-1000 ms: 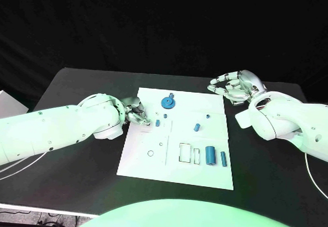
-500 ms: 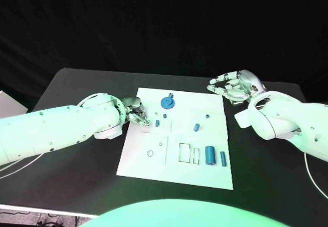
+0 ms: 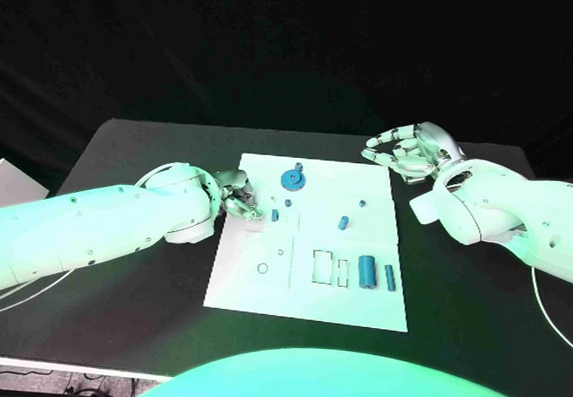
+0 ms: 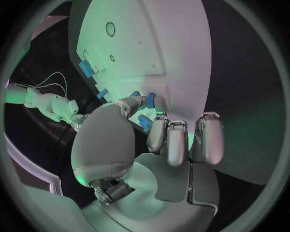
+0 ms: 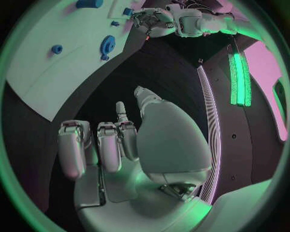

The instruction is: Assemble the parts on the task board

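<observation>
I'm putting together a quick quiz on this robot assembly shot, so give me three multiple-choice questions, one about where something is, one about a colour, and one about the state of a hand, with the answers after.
1. Where is the right hand?
A. Beyond the task board's far right corner, over the black table
B. Pressed flat on the board's middle
C. At the near left corner of the table

2. What colour is the gear-like round part near the task board's far edge?
A. Red
B. Blue
C. Yellow

3. What is the left hand doing?
A. Lying flat on the black table, away from the board
B. Lifting the whole board
C. At the board's left edge, fingertips by a small blue part

Answers: 1 A, the head view shows it off the board's corner. 2 B, it is blue against the white plate. 3 C, the left wrist view shows the fingertips at the blue piece.
</observation>
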You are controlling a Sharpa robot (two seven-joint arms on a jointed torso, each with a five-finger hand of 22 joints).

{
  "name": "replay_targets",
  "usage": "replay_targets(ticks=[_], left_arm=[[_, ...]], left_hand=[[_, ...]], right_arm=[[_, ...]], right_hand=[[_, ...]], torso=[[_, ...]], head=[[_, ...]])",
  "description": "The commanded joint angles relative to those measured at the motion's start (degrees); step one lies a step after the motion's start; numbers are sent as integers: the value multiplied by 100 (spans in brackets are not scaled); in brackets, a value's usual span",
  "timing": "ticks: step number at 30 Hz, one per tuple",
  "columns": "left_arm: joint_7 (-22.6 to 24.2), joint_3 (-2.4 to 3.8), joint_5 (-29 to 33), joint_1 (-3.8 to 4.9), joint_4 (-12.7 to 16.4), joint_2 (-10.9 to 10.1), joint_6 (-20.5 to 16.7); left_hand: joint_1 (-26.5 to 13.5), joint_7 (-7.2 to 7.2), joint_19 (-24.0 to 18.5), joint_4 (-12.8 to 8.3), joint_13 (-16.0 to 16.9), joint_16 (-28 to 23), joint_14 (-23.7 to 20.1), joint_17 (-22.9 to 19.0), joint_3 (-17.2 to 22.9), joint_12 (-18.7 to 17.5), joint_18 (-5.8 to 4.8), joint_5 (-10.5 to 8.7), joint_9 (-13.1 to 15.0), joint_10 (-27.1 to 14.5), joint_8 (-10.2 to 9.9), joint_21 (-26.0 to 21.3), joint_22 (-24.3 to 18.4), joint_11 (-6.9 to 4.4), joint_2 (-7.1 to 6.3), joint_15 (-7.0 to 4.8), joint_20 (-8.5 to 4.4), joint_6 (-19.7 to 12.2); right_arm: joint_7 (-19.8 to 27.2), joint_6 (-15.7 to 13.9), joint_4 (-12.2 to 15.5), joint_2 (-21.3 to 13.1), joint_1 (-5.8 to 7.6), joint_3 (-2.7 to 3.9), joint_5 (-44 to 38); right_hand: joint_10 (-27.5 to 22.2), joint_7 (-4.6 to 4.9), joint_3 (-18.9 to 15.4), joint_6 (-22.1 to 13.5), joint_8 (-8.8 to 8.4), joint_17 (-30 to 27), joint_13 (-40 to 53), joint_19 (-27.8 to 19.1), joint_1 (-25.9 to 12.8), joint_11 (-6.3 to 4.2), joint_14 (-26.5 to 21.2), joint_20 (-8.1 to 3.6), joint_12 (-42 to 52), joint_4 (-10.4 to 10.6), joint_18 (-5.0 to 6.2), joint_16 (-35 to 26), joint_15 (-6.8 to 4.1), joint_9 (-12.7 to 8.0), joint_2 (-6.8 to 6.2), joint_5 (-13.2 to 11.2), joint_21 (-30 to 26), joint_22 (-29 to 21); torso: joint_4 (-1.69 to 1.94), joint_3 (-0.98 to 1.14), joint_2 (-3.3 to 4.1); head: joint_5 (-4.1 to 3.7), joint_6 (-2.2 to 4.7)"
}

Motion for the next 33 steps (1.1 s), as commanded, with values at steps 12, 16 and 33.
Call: replay_targets(ticks=[12, 16, 33], left_arm=[[-56, -5, 102, -5, -21, 8, 133], [-61, -5, 110, -5, -25, 8, 122], [-82, -4, 175, -5, -50, 9, 42]], left_hand=[[-136, -146, -27, 342, -25, -31, 460, 996, -583, -82, -45, -6, -136, -30, 36, -34, 490, -61, 9, -60, 15, 119], [-108, -146, -26, 462, -25, -30, 460, 996, -750, -87, -45, 1, -161, -32, 42, -36, 489, -61, 27, -61, 12, 123], [-300, -130, -25, 625, -28, -32, 459, 988, -1209, -101, -44, 25, -243, -35, 50, -44, 487, -46, 210, -49, 6, 137]], right_arm=[[61, 48, 3, 8, -3, 1, -52], [62, 46, 1, 9, -3, 1, -52], [66, 34, -7, 17, -3, 1, -47]], right_hand=[[71, 4, 27, -55, 29, 1131, 995, 341, -54, 41, 506, 13, -7, 0, 98, -14, 6, -9, -1, 32, -14, 1151], [71, 4, 27, -55, 29, 1131, 995, 341, -54, 41, 506, 13, -7, 0, 98, -14, 6, -9, -1, 32, -14, 1151], [67, 5, 24, -58, 29, 1126, 991, 339, -65, 41, 505, 13, -11, 4, 98, -16, 6, -10, -4, 32, -18, 1149]], torso=[[1, 0, 0], [1, 1, 1], [0, 0, 2]], head=[[-2, 1], [-2, 1], [-6, 1]])
